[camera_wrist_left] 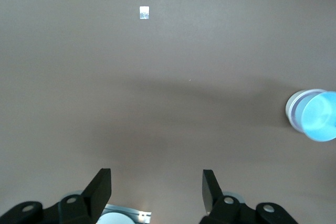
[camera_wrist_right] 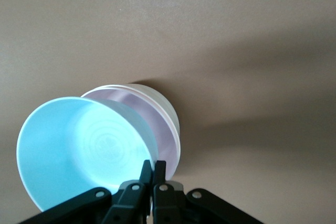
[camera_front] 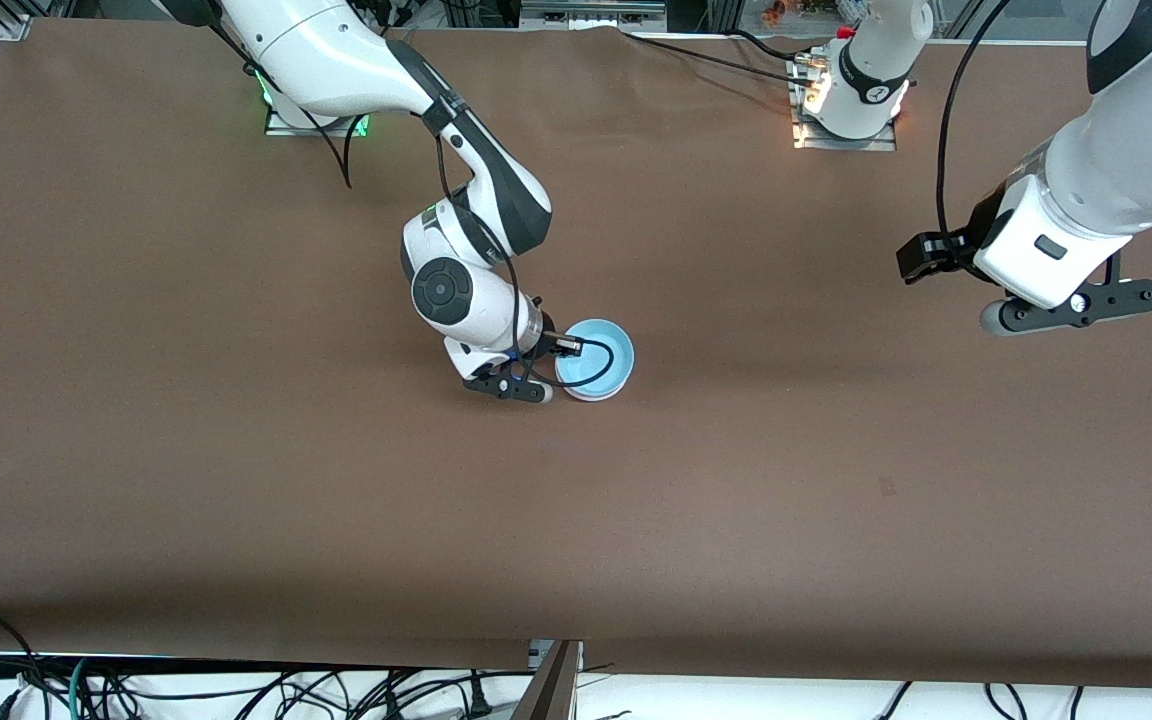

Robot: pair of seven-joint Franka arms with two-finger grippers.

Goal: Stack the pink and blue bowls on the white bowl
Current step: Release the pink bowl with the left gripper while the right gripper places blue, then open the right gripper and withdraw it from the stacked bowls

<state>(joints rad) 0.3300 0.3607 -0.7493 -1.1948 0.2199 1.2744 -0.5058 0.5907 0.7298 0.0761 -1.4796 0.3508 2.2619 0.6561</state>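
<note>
My right gripper [camera_front: 558,362] [camera_wrist_right: 153,169] is shut on the rim of the light blue bowl [camera_front: 593,358] [camera_wrist_right: 79,145] near the table's middle. The blue bowl is tilted over the pale pink bowl [camera_wrist_right: 164,129]. The pink bowl sits nested in the white bowl [camera_wrist_right: 157,95] [camera_front: 591,394], which stands on the table. I cannot tell whether the blue bowl touches the pink one. The stack also shows in the left wrist view [camera_wrist_left: 314,115]. My left gripper [camera_front: 1071,305] [camera_wrist_left: 156,187] is open and empty, moving through the air over the left arm's end of the table.
The brown table [camera_front: 236,450] is bare around the stack. A small white tag [camera_wrist_left: 144,12] lies on it in the left wrist view. The left arm's base [camera_front: 844,130] stands at the table's edge, farther from the front camera. Cables [camera_front: 236,690] hang along the near edge.
</note>
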